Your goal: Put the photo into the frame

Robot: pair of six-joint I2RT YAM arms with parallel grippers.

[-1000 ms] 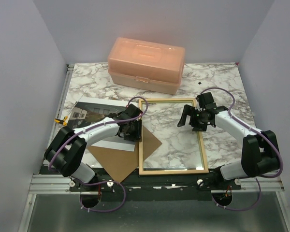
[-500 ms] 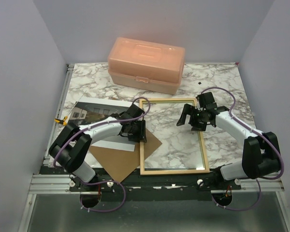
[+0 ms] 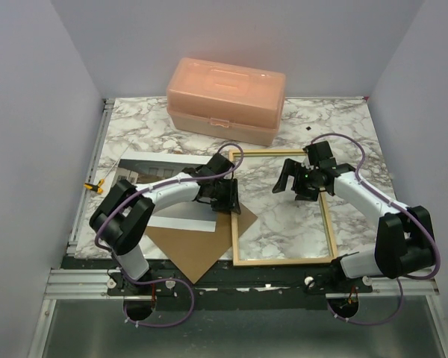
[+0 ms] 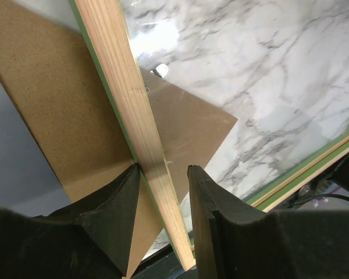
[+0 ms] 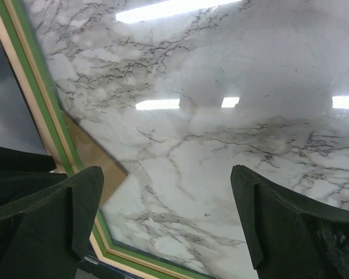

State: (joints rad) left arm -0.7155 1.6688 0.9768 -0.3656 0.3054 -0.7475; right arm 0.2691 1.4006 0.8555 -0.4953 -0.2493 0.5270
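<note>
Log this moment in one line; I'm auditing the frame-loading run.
left gripper: part open around frame left rail | right gripper: open over frame | photo: on table, outside frame | backing board: corner under frame

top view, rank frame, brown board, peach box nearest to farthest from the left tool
1. frame: its left rail is between the left tool's fingers
2. brown board: just toward the near edge
3. peach box: far edge

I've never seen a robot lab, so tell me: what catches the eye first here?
A big peach plastic box sits at the back of the marble table. In front of it, the left gripper straddles the left rail of the frame, while the right gripper hangs open over its middle. The photo lies at the left.
</note>
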